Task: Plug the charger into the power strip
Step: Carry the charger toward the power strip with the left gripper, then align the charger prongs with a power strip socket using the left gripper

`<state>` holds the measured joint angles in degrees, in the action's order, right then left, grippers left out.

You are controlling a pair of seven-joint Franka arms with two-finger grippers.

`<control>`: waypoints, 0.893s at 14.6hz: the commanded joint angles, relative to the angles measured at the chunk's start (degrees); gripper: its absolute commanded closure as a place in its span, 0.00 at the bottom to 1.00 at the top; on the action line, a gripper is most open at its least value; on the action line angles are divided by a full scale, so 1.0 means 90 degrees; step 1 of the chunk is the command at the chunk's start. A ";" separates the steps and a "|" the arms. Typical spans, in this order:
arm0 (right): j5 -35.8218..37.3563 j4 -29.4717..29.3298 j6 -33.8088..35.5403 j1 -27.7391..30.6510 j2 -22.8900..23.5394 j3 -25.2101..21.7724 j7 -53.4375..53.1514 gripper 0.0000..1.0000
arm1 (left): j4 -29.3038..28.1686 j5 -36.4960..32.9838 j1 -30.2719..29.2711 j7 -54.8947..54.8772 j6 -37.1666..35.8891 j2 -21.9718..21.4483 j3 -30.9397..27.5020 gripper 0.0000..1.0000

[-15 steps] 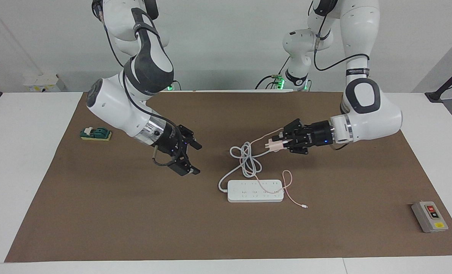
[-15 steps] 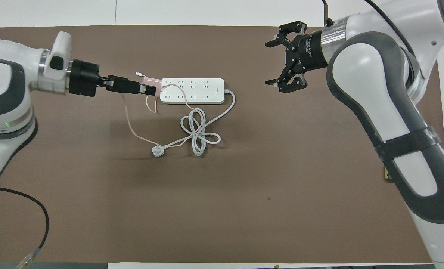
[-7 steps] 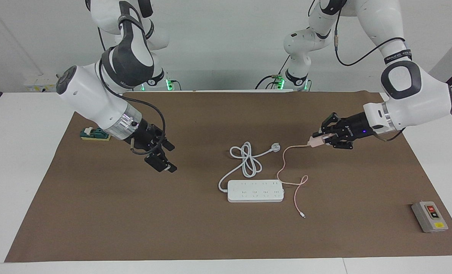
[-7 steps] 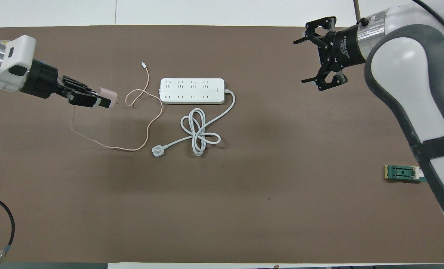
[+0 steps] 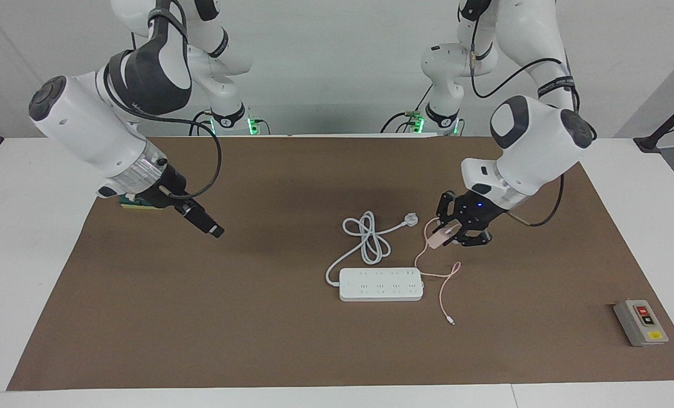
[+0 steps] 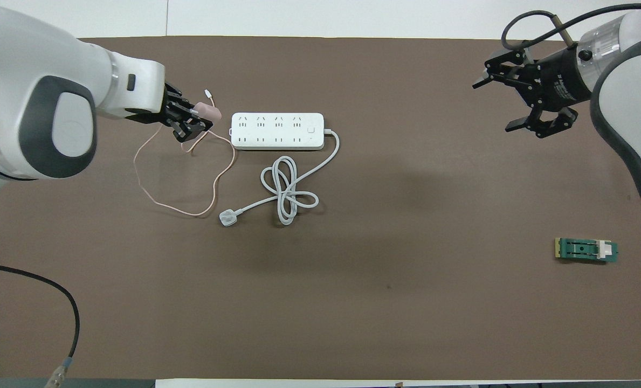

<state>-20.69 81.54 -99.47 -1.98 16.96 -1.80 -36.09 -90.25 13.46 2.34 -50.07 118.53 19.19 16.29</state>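
The power strip (image 5: 381, 284) (image 6: 277, 131) lies flat on the brown mat, its thick white cord coiled nearer to the robots and ending in a white plug (image 5: 410, 219) (image 6: 227, 218). My left gripper (image 5: 450, 235) (image 6: 197, 119) is shut on the pale pink charger (image 5: 436, 239) (image 6: 208, 112), held in the air over the mat just off the strip's end toward the left arm. Its thin pink cable (image 5: 442, 283) (image 6: 180, 207) trails in loops on the mat. My right gripper (image 5: 205, 222) (image 6: 494, 106) hangs open and empty over the mat toward the right arm's end.
A grey box with red and black buttons (image 5: 640, 322) sits at the left arm's end of the table, farther from the robots. A green and white block (image 5: 138, 199) (image 6: 586, 250) lies near the mat's edge at the right arm's end.
My left arm swung the charger off the strip toward its own end, then brought it back beside the strip's end with the wrist turned downward. My right arm drew back toward its end, still open.
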 commanded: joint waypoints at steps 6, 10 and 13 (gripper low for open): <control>0.1615 0.0353 0.0679 0.0502 -0.0867 0.0073 0.3872 0.00 | -0.0081 -0.2060 0.0423 -0.0636 0.0581 0.0405 -0.0071 1.00; 0.2365 0.0967 0.1257 0.0552 -0.1697 0.0093 0.4410 0.00 | 0.0320 -0.2656 0.0609 -0.0667 0.0451 0.1070 0.0007 1.00; 0.2631 0.1291 0.1247 0.0814 -0.1991 0.0326 0.4732 0.00 | 0.0535 -0.3311 0.0570 -0.0686 0.0560 0.1324 0.0338 1.00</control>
<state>1.50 88.68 -87.36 2.78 2.13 -1.18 4.01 -88.53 -13.18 7.16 -55.41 123.68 29.20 18.05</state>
